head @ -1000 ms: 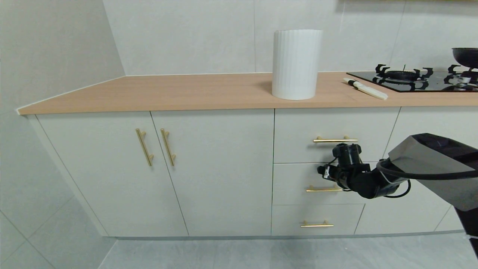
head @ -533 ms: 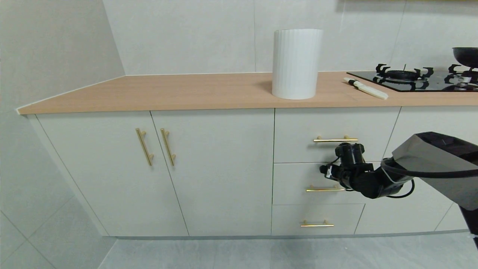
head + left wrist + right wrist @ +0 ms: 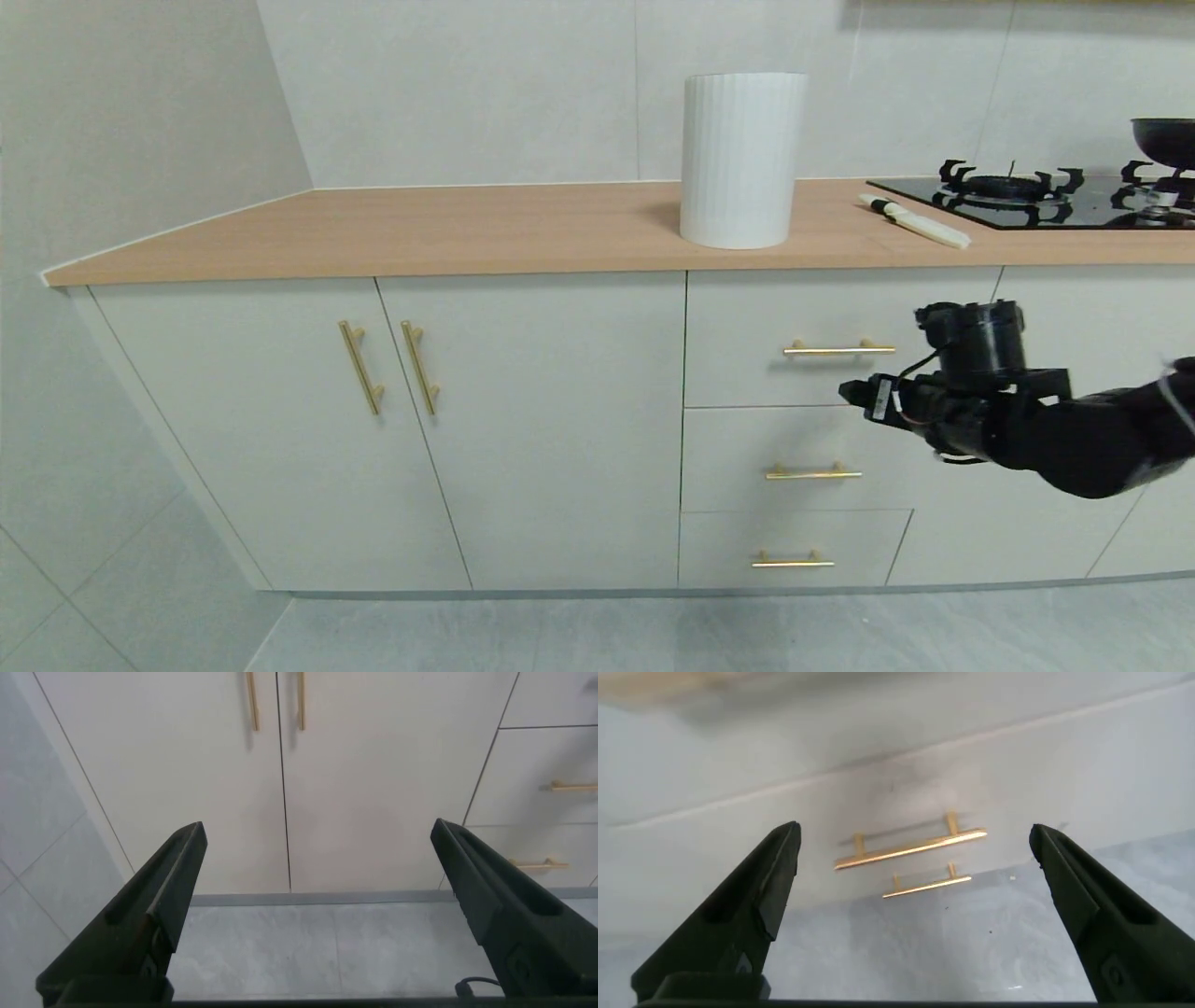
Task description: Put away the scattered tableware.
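A cream utensil with a dark band [image 3: 913, 221] lies on the wooden counter [image 3: 420, 229], just left of the black gas hob [image 3: 1036, 198]. A tall white ribbed cylinder [image 3: 742, 159] stands on the counter to the utensil's left. My right gripper [image 3: 854, 392] hangs in front of the drawer stack, below the top drawer's gold handle [image 3: 838, 350]. In the right wrist view the right gripper [image 3: 915, 915] is open and holds nothing, facing two gold drawer handles [image 3: 910, 847]. My left gripper [image 3: 318, 915] is open and holds nothing, low before the cabinet doors [image 3: 280, 765] and the floor.
All three drawers and the double cabinet doors [image 3: 392, 429] are shut. A dark pan [image 3: 1165, 140] sits on the hob at the far right. Grey tiled floor [image 3: 560, 635] runs along the cabinet base, and a tiled wall closes the left side.
My right arm has lifted and drawn to the right, from beside the middle drawer's handle to just under the top drawer's handle. The things on the counter are unmoved.
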Robot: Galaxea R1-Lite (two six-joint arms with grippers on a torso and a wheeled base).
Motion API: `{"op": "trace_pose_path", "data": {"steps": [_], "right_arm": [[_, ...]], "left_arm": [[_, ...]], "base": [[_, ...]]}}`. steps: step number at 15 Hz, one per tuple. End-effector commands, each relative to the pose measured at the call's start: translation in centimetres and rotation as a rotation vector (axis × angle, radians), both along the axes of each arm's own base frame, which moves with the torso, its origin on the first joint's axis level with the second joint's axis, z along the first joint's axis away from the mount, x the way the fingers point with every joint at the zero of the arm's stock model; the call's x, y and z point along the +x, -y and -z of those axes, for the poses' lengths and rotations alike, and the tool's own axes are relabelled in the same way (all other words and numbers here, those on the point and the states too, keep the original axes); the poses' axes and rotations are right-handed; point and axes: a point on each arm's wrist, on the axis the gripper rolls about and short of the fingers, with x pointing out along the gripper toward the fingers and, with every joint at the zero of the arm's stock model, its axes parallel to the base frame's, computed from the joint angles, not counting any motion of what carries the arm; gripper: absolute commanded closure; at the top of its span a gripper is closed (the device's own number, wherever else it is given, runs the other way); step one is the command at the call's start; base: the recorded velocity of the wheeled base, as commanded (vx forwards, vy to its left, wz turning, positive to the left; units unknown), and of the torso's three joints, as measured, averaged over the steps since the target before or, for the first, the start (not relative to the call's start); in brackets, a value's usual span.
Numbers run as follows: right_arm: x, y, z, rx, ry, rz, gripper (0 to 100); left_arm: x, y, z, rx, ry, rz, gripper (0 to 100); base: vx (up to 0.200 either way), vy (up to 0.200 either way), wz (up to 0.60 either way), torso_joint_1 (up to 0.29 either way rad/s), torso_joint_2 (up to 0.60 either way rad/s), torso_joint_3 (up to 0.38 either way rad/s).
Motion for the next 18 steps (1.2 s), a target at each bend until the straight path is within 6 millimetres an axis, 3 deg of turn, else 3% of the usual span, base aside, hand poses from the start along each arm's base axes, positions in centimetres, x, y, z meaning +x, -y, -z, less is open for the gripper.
{"op": "trace_pose_path", "data": {"steps": [1, 6, 7, 8, 9, 10, 11, 12, 13, 14, 18], "right_arm": [[-11.2, 1.6, -6.0, 0.011, 0.142, -0.043, 0], [-21.0, 5.3, -7.5, -0.092, 0.329, -0.007, 0], [-23.6, 6.3, -7.0, -0.146, 0.359, -0.012, 0], [-24.7, 6.7, -6.6, -0.172, 0.361, -0.011, 0], [-27.0, 7.7, -5.6, -0.226, 0.343, 0.004, 0], [-27.7, 8.0, -5.3, -0.237, 0.335, 0.016, 0], [-29.6, 8.9, -4.5, -0.27, 0.303, 0.087, 0], [-29.6, 8.9, -4.5, -0.27, 0.303, 0.087, 0], [-32.5, 9.6, -3.2, -0.325, 0.314, 0.184, 0], [-33.9, 9.8, -2.3, -0.372, 0.331, 0.224, 0], [-37.0, 9.6, -0.8, -0.472, 0.438, 0.324, 0]], "left_arm": [[0.0, 0.0, 0.0, 0.0, 0.0, 0.001, 0], [0.0, 0.0, 0.0, 0.0, 0.0, 0.001, 0], [0.0, 0.0, 0.0, 0.0, -0.001, 0.001, 0], [0.0, 0.0, 0.0, 0.0, 0.0, 0.001, 0], [0.0, 0.0, 0.0, 0.0, 0.0, 0.0, 0], [0.0, 0.0, 0.0, 0.0, 0.0, 0.0, 0], [0.0, 0.0, 0.0, 0.0, -0.001, 0.0, 0], [0.0, 0.0, 0.0, 0.0, -0.001, 0.0, 0], [0.0, 0.0, 0.0, 0.0, 0.0, 0.0, 0], [0.0, 0.0, 0.0, 0.0, 0.0, 0.001, 0], [0.0, 0.0, 0.0, 0.0, 0.0, 0.001, 0]], "base": [[0.0, 0.0, 0.0, 0.0, 0.0, 0.0], [0.0, 0.0, 0.0, 0.0, 0.0, 0.0], [0.0, 0.0, 0.0, 0.0, 0.0, 0.0], [0.0, 0.0, 0.0, 0.0, 0.0, 0.0], [0.0, 0.0, 0.0, 0.0, 0.0, 0.0], [0.0, 0.0, 0.0, 0.0, 0.0, 0.0], [0.0, 0.0, 0.0, 0.0, 0.0, 0.0], [0.0, 0.0, 0.0, 0.0, 0.0, 0.0], [0.0, 0.0, 0.0, 0.0, 0.0, 0.0], [0.0, 0.0, 0.0, 0.0, 0.0, 0.0], [0.0, 0.0, 0.0, 0.0, 0.0, 0.0]]}}
